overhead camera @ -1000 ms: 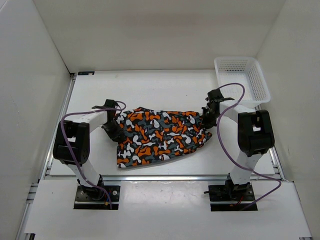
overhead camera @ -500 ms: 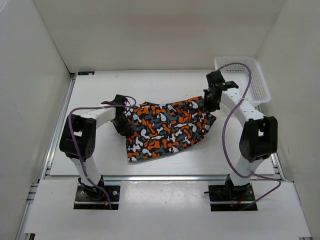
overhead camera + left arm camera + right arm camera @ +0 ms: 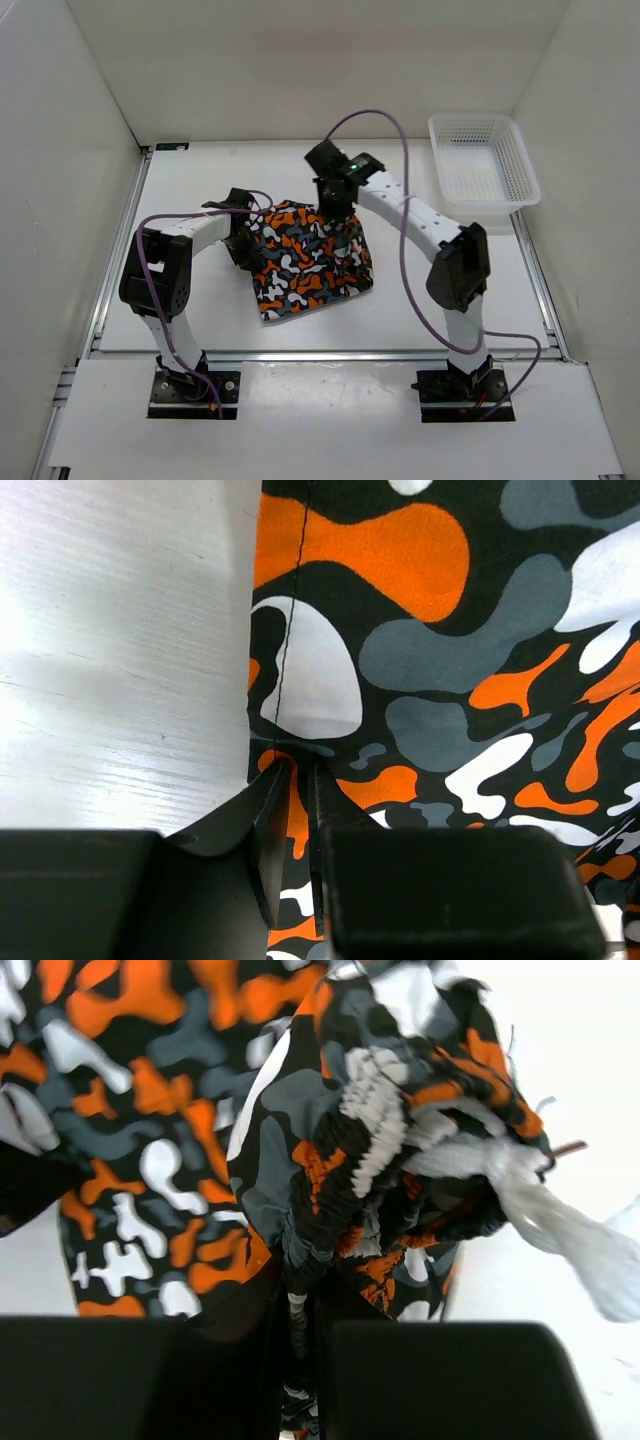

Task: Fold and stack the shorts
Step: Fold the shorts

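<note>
Two grippers are clamped on the shorts (image 3: pixel 310 265), which lie partly doubled over at the middle of the table (image 3: pixel 190 190). At 9 o'clock of the cloth, the left gripper (image 3: pixel 295 780) is closed on a thin pinch of the stitched side edge, low against the tabletop. At 12 o'clock of the cloth, the right gripper (image 3: pixel 300 1300) is closed on a bunched handful of the elastic waistband, from which a white drawstring (image 3: pixel 560 1215) is seen trailing. A white basket (image 3: pixel 485 160) is set at 2 o'clock on the table, well apart from the cloth.

The step in hand is judged to be the folding of one half over the other. For a clean fold, the lifted waistband is best carried across until its edge is lined up with the pinned side, which should be held down so that the lower layer is not dragged. The bunch should be let go only once laid flat, and the drawstring tucked in.
</note>
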You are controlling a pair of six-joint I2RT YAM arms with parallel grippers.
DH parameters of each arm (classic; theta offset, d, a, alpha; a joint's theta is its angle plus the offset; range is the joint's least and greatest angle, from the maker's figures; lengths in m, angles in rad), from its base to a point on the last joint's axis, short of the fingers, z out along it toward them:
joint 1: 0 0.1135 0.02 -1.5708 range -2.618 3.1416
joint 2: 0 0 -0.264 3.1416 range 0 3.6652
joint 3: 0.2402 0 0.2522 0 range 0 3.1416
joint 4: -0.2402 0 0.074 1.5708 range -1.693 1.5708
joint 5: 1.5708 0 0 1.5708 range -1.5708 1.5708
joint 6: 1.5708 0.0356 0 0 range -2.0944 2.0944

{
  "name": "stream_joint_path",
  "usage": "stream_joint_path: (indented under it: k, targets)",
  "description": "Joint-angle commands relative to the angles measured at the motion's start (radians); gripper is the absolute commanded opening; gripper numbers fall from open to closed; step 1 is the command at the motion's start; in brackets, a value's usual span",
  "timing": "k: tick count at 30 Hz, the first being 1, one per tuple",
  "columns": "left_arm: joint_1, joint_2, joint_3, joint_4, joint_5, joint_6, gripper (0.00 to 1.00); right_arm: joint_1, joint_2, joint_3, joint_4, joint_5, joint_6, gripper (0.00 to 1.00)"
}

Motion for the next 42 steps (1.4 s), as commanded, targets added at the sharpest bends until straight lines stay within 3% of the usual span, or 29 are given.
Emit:
stream_joint_path:
  k: [1, 6, 12, 13, 15, 19, 24, 26, 29, 33, 40, 42]
  targets:
    - [0.0, -0.023, 0.028, 0.009, 0.007, 0.017, 0.25, 0.075, 0.097, 0.127, -0.051, 0.029, 0.078, 0.0]
    - [0.0, -0.023, 0.028, 0.009, 0.007, 0.017, 0.25, 0.178, 0.224, 0.251, -0.06, 0.01, 0.117, 0.0]
    - [0.018, -0.032, 0.018, 0.009, 0.007, 0.017, 0.25, 0.218, 0.251, 0.29, -0.014, -0.046, 0.149, 0.0]
    - [0.018, -0.032, 0.018, 0.009, 0.018, 0.017, 0.25, 0.218, 0.24, 0.264, 0.009, -0.061, 0.149, 0.06]
    - [0.018, -0.043, 0.009, 0.009, 0.018, 0.017, 0.25, 0.218, 0.171, 0.2, 0.123, -0.089, 0.149, 0.46]
    - [0.055, -0.113, 0.009, 0.009, 0.054, 0.028, 0.25, 0.218, 0.036, 0.014, 0.256, -0.112, 0.129, 0.88]
    - [0.095, -0.229, 0.073, -0.088, 0.054, 0.06, 0.34, 0.208, -0.085, -0.057, 0.256, -0.072, 0.12, 0.87]
    - [0.123, -0.247, 0.095, -0.115, 0.044, 0.081, 0.36, 0.208, -0.131, -0.081, 0.256, -0.063, 0.12, 0.78]
    - [0.17, -0.241, 0.081, -0.115, 0.053, 0.1, 0.36, 0.208, -0.142, -0.117, 0.256, -0.063, 0.086, 0.74]
    - [0.196, -0.169, 0.026, -0.089, 0.1, 0.121, 0.37, 0.208, -0.056, -0.117, 0.239, -0.132, 0.051, 0.94]
    - [0.25, -0.083, -0.048, 0.011, 0.209, 0.149, 0.27, 0.281, 0.102, -0.097, 0.228, -0.11, 0.014, 0.95]
    - [0.25, -0.059, -0.048, 0.02, 0.209, 0.149, 0.27, 0.291, 0.122, -0.097, 0.239, -0.11, 0.014, 0.92]
